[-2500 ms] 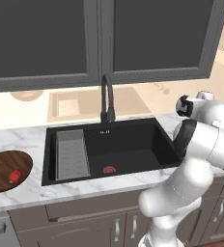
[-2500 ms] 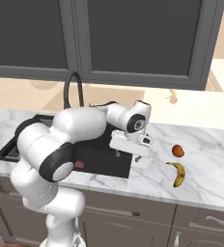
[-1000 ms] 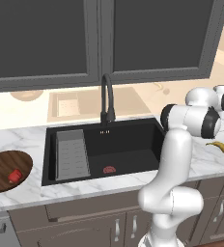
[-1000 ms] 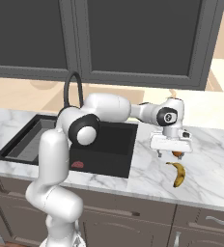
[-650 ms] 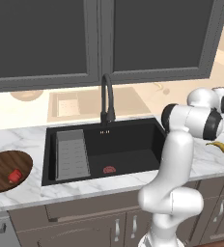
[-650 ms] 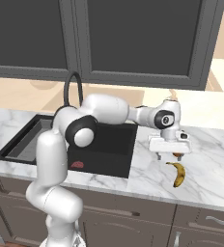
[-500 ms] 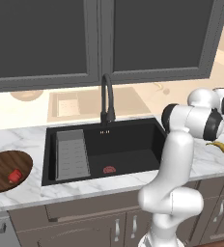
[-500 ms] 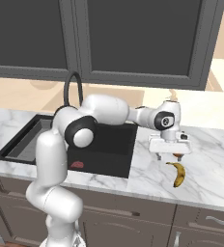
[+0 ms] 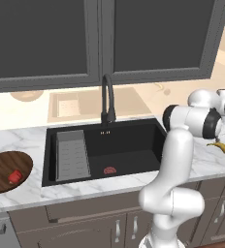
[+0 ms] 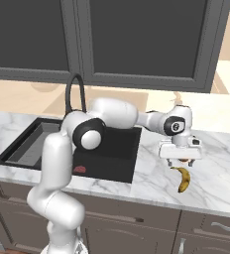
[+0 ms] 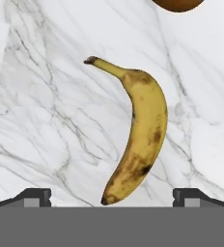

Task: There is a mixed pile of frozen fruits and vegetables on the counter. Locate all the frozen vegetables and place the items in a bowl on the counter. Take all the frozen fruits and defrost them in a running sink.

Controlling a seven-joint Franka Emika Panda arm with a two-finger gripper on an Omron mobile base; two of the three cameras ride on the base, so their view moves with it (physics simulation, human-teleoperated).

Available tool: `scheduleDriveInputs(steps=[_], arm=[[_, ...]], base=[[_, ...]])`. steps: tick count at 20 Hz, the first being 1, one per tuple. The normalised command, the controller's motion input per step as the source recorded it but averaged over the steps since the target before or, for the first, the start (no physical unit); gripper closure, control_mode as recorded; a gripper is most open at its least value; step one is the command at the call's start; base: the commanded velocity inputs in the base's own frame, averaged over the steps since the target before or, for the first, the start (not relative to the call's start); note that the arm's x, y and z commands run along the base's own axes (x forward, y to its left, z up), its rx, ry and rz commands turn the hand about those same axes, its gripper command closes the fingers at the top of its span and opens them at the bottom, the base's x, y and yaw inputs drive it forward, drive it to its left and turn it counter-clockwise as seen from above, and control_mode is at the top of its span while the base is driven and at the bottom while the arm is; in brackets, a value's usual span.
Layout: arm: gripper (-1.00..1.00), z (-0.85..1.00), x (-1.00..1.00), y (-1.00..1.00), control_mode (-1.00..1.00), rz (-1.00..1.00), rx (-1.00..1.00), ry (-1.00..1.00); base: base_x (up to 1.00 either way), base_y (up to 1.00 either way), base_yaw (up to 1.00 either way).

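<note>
Right of the sink [image 10: 112, 144], on the counter [image 10: 221, 183], the gripper [image 10: 180, 159] is hovering with fingers spread wide, holding nothing. Banana [image 11: 138, 144] is lying flat just below it, round fruit [image 11: 177, 4] just beyond. Far left, the red chunk [image 9: 15, 176] is sitting in the bowl [image 9: 3, 164].

Even, soft rendered light, moderately bright, no harsh glare. Upper cabinets [image 9: 100, 41] dark and flat; warm wash on back wall. White marble surface [image 10: 221, 186] brightest area. Banana [image 11: 138, 144] casts no visible shadow in hand view, edges slightly soft. Sink basin [image 9: 117, 150] deep black, little detail. No edge distortion.
</note>
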Motion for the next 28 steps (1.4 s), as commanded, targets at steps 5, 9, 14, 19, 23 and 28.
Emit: scheduleDriveInputs(steps=[5, 9, 14, 19, 23, 28], arm=[[-1.00, -0.12, 0.00, -0.18, -1.00, 0.03, 0.00, 0.00], [-1.00, -0.27, 0.00, -0.04, -1.00, 0.00, 0.00, 0.00], [-1.00, -0.31, 0.00, 0.00, -1.00, 0.00, 0.00, 0.00], [-1.00, -0.29, 0.01, -0.02, -1.00, 0.00, 0.00, 0.00], [-1.00, -0.26, 0.19, -0.28, -1.00, 0.01, 0.00, 0.02], [-1.00, -0.14, 0.13, -0.19, -1.00, 0.01, 0.00, 0.01]], base=[[0.00, 0.00, 0.00], [0.00, 0.00, 0.00], [0.00, 0.00, 0.00], [0.00, 0.00, 0.00], [0.00, 0.00, 0.00], [0.00, 0.00, 0.00]])
